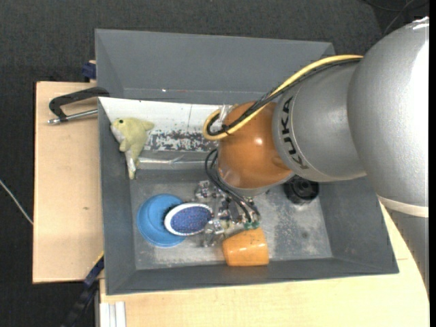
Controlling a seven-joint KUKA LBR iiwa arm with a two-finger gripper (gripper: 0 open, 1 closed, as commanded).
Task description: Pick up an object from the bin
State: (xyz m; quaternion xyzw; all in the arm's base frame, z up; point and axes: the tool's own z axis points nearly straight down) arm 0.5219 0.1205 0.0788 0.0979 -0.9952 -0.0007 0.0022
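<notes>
Orange block [245, 251] and blue oval [189, 218] crowd my gripper [223, 223]; closing could knock 1 away. Whether I'm clenched, I cannot tell.

The arm [340, 121] is fat, round and shiny grey, with black letters [289, 138] KUKA on it. A smooth orange cover [248, 159] sits at its 9 o'clock end. A yellow cable [300, 77] runs along at 12 o'clock. The hand [225, 220] is small dark metal bits and wires.

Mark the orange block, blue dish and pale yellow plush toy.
orange block [246, 251], camera view, middle of top face.
blue dish [150, 221], camera view, bare left part.
pale yellow plush toy [134, 135], camera view, middle of body.
</notes>
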